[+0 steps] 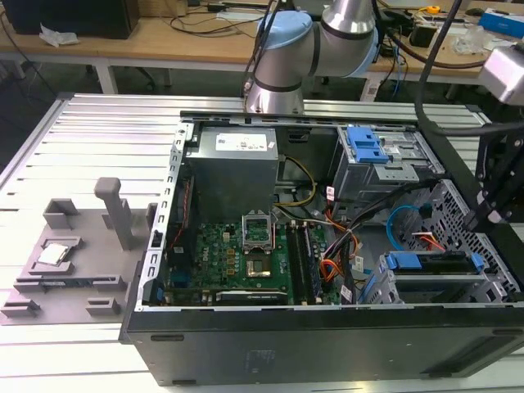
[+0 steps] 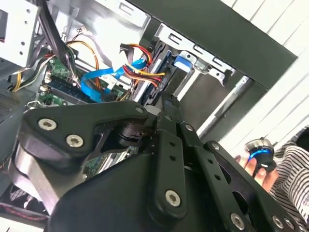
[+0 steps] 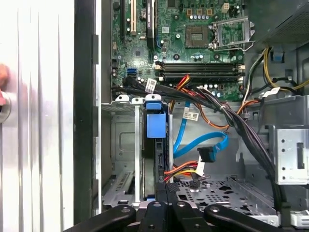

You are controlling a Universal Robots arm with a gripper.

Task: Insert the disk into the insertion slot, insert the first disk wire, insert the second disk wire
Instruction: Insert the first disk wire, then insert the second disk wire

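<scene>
The disk (image 1: 434,264) lies in the insertion slot (image 1: 458,285), a silver perforated cage at the case's front right in the exterior view. Seen edge-on in the first wrist view, the disk (image 3: 155,154) has its blue carrier handle (image 3: 155,124) toward the motherboard. My gripper (image 3: 165,187) is shut just above the disk's other end, with nothing seen between its fingers. A blue data wire (image 3: 203,142) ends in a loose connector (image 3: 207,154) beside the disk. A red, yellow and black power wire (image 3: 181,169) lies close by. The second wrist view shows the gripper (image 2: 166,102) near the blue handle (image 2: 183,62).
A taller grey bay with a blue latch (image 1: 364,147) stands behind the cage. Thick black cable bundles (image 3: 227,116) cross above the cage. The motherboard (image 1: 237,254) fills the case's middle. A grey fixture (image 1: 74,254) sits on the slatted table. A person's hand (image 2: 260,166) holds a blue-lit device beside the case.
</scene>
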